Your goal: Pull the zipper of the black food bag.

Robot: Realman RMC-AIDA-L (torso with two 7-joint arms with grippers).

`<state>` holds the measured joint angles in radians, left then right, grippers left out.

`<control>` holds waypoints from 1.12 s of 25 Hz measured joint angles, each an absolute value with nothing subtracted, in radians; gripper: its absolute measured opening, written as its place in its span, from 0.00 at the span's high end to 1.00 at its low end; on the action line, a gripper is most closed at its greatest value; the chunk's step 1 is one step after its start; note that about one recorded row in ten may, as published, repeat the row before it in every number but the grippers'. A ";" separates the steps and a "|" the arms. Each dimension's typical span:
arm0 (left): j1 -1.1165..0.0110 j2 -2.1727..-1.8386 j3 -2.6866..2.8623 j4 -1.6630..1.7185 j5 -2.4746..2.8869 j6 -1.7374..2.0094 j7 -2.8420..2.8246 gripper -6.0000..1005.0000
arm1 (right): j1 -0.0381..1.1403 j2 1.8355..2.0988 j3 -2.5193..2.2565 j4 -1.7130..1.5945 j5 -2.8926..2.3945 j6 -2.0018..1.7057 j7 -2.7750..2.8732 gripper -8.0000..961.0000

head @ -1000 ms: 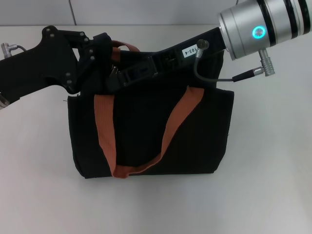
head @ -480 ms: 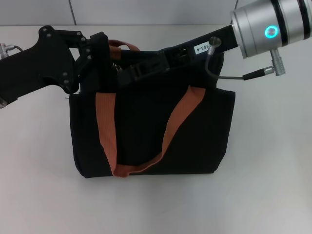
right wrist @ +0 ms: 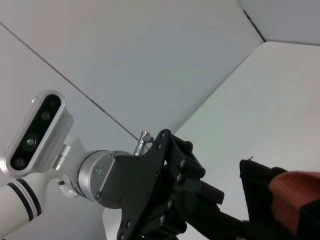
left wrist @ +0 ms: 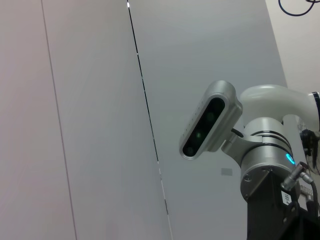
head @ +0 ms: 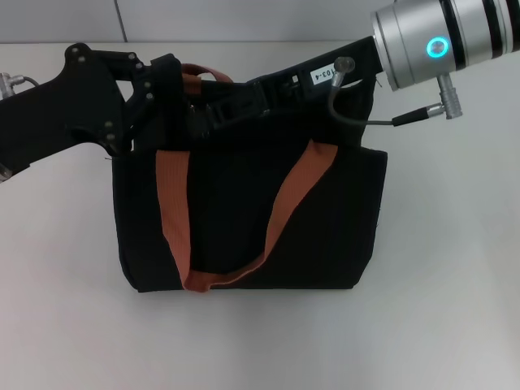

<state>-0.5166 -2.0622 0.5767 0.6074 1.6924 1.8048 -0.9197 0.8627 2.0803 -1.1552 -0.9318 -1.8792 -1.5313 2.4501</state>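
The table [head: 455,309] supports the black food bag [head: 244,219], standing at its centre. The left gripper [head: 166,97] and right gripper [head: 213,114] meet over the bag's upper left edge. The left gripper is closed; the right gripper's finger state cannot be determined. The zipper is hidden.

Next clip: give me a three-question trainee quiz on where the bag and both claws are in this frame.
1. True or false: the boxy black fabric bag stands on the white table.
2. Which claws reach the bag's top edge? A) left only B) right only C) both
3. Fill in: the webbing handles are ____ in colour.

Key:
1. True.
2. C: the left claw and the right claw meet at the top edge's left end.
3. Orange-brown.
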 joint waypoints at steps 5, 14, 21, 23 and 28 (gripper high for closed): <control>-0.515 -2.061 0.577 0.607 1.692 1.807 -0.920 0.97 | 0.863 2.079 -1.155 -0.962 -1.881 -1.543 2.454 0.56; -0.516 -2.059 0.577 0.607 1.692 1.813 -0.920 0.97 | 0.864 2.080 -1.155 -0.972 -1.921 -1.544 2.451 0.56; -0.518 -2.059 0.577 0.607 1.692 1.815 -0.920 0.97 | 0.866 2.081 -1.184 -0.972 -1.918 -1.536 2.441 0.57; -0.519 -2.059 0.577 0.607 1.692 1.816 -0.920 0.97 | 0.868 2.084 -1.209 -0.971 -1.899 -1.534 2.437 0.57; -0.521 -2.060 0.577 0.607 1.692 1.817 -0.920 0.97 | 0.869 2.084 -1.224 -0.974 -1.883 -1.541 2.438 0.57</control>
